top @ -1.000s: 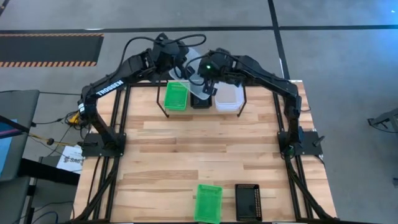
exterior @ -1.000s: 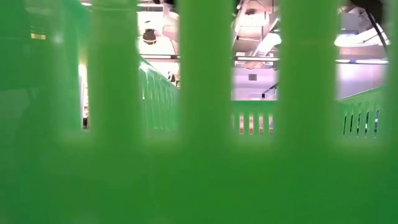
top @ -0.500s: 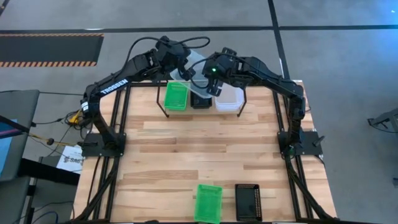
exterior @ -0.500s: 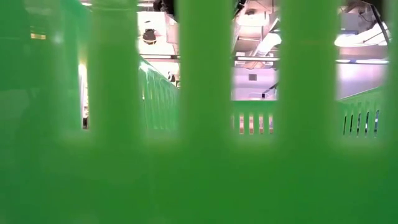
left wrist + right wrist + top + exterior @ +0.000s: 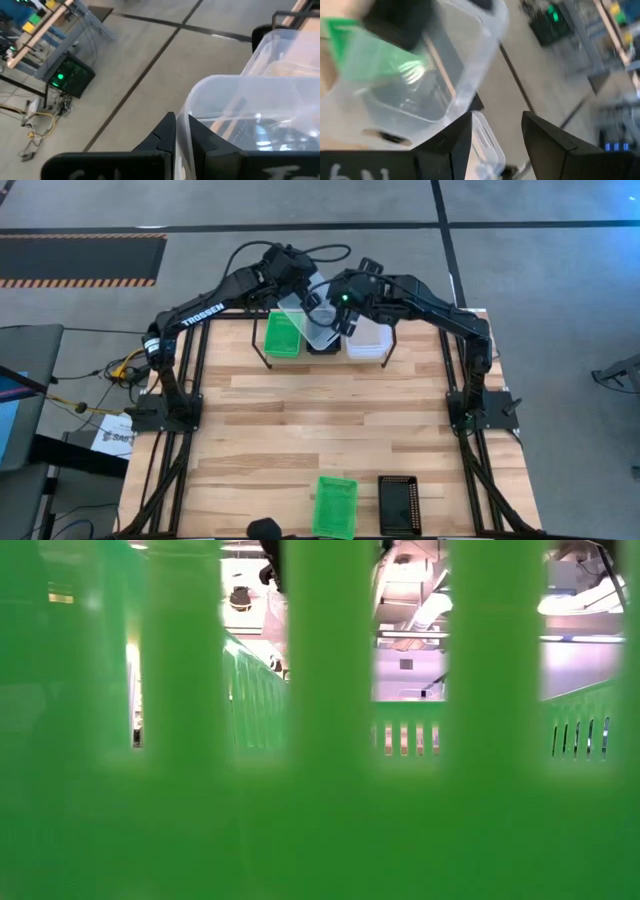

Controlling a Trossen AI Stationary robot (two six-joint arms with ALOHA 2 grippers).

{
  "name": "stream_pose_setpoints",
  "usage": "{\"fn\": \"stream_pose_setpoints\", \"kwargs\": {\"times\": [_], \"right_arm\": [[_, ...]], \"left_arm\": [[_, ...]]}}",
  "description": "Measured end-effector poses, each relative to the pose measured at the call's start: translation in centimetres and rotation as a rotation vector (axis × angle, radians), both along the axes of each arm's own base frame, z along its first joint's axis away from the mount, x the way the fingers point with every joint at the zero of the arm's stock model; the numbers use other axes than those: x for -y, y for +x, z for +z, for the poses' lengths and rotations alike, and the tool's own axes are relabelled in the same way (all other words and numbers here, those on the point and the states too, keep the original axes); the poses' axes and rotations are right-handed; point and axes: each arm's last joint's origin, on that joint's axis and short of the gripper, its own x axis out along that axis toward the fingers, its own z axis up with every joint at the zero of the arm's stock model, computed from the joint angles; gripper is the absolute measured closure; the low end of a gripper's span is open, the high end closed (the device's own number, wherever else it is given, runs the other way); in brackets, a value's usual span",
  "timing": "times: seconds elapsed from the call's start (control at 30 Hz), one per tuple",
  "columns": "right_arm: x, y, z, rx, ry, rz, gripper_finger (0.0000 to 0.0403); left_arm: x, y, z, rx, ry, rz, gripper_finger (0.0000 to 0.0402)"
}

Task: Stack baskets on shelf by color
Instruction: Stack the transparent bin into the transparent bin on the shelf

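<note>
Standing at the near edge of the table [image 5: 330, 415], a green basket [image 5: 335, 505] and a black basket [image 5: 399, 504] are seen side by side in the high view, the green one filling the low view with its slatted wall [image 5: 320, 790]. Well beyond them, at the far edge, the shelf [image 5: 325, 345] is seen carrying a second green basket [image 5: 283, 334], a black stack [image 5: 322, 345] and a clear stack [image 5: 368, 338]. Above the shelf's middle a clear basket [image 5: 308, 320] is held tilted by the left tool [image 5: 298, 290], whose fingers [image 5: 165, 135] are clamped on its rim. Just beside it, the right tool [image 5: 345, 310] is held with its fingers [image 5: 452, 137] spread apart, gripping nothing.
</note>
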Motion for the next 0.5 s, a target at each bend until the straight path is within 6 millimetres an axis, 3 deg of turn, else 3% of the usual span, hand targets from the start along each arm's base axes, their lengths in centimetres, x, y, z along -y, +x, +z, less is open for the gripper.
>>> {"fn": "stream_pose_setpoints", "kwargs": {"times": [0.17,0.5], "right_arm": [[2.2,-0.8,-0.1,0.044,0.050,-0.082,0.0211],[3.9,-0.6,0.1,0.164,0.182,0.017,0.0212]], "left_arm": [[0.3,-0.3,0.7,0.034,0.006,0.002,0.0398],[0.2,-0.2,0.9,0.053,0.020,0.001,0.0398]]}}
